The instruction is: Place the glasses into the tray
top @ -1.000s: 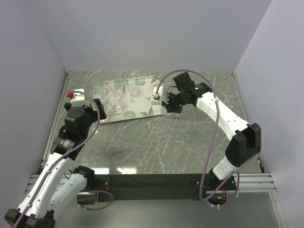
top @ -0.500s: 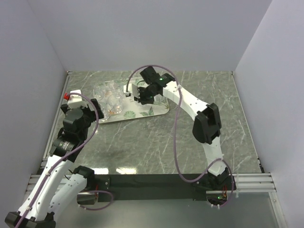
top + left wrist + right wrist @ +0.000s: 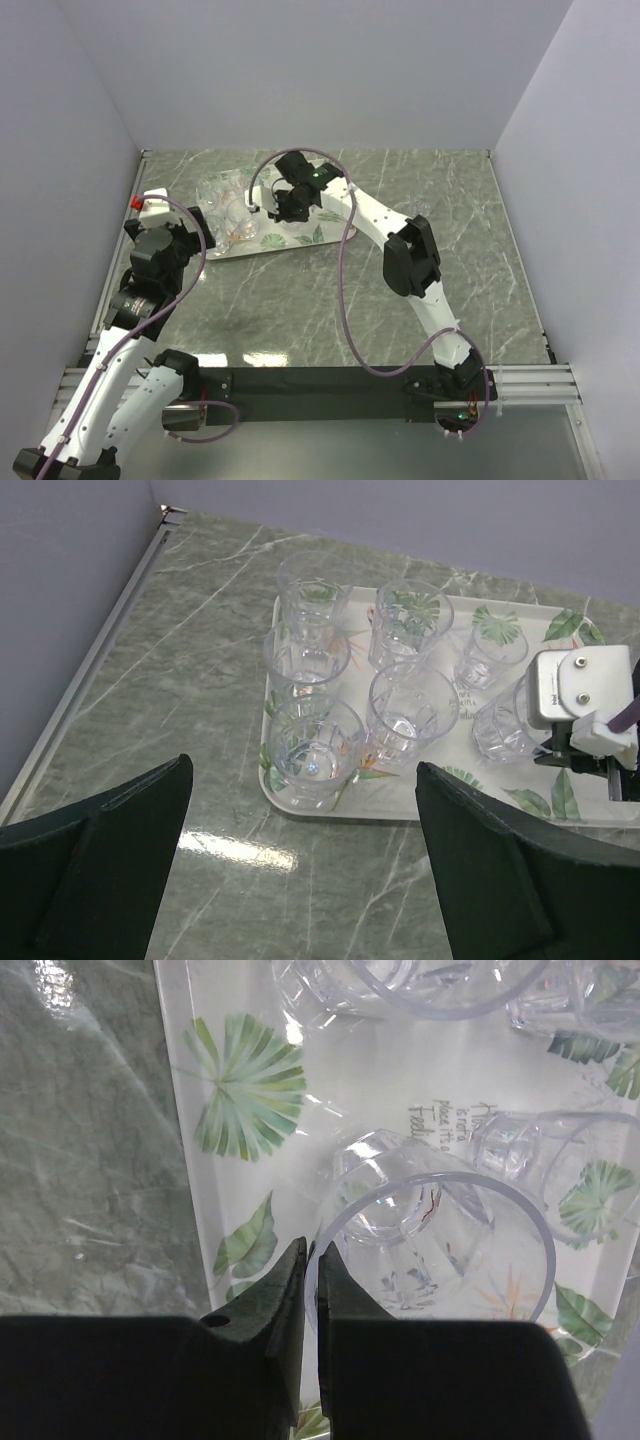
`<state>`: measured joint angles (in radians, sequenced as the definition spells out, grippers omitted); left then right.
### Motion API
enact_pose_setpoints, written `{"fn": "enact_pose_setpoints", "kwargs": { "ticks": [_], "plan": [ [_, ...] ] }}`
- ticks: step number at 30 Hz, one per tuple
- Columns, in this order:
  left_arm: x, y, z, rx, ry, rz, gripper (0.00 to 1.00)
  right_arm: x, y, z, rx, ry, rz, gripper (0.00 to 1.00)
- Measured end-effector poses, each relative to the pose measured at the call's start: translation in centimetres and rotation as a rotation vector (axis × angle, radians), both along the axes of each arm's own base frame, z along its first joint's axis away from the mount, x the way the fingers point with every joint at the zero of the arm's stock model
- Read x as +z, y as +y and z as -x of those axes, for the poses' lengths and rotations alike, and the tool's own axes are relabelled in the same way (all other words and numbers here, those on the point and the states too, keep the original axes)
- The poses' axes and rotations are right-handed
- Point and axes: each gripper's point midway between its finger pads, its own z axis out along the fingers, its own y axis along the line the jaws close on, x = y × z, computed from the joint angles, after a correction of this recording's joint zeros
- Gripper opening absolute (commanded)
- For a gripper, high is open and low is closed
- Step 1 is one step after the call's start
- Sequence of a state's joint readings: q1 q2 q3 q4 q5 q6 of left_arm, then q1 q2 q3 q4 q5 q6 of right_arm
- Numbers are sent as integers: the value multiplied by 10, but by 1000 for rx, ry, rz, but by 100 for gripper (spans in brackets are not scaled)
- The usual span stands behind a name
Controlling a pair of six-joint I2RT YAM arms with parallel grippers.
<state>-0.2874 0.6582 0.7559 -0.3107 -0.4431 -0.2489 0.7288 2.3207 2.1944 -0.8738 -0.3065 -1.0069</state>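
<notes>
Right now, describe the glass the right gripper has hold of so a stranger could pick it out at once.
On the marble table, find the leaf-print tray at the far left. Clear glasses stand grouped on its left end; the held glass is at that group's right edge. It alone has its rim pinched by the right gripper, while the others stand free.

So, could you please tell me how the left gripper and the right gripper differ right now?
The left gripper is open and empty; the right gripper is shut on the rim of a glass. The left gripper hangs over the table, just off the tray; the right gripper is above the tray. Both are black and face the tray.
</notes>
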Motion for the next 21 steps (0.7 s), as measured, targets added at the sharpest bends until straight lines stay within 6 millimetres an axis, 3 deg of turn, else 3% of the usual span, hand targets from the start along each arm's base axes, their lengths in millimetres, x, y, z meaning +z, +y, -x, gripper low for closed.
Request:
{"fn": "enact_pose_setpoints", "kwargs": {
  "ticks": [15,21],
  "plan": [
    [0,4,0,15,-1,0,99,-12,21,2,28,-45,8,6],
    [1,5,0,19,-2,1,99,-14,23,-2,18,-67,14,16]
  ]
}}
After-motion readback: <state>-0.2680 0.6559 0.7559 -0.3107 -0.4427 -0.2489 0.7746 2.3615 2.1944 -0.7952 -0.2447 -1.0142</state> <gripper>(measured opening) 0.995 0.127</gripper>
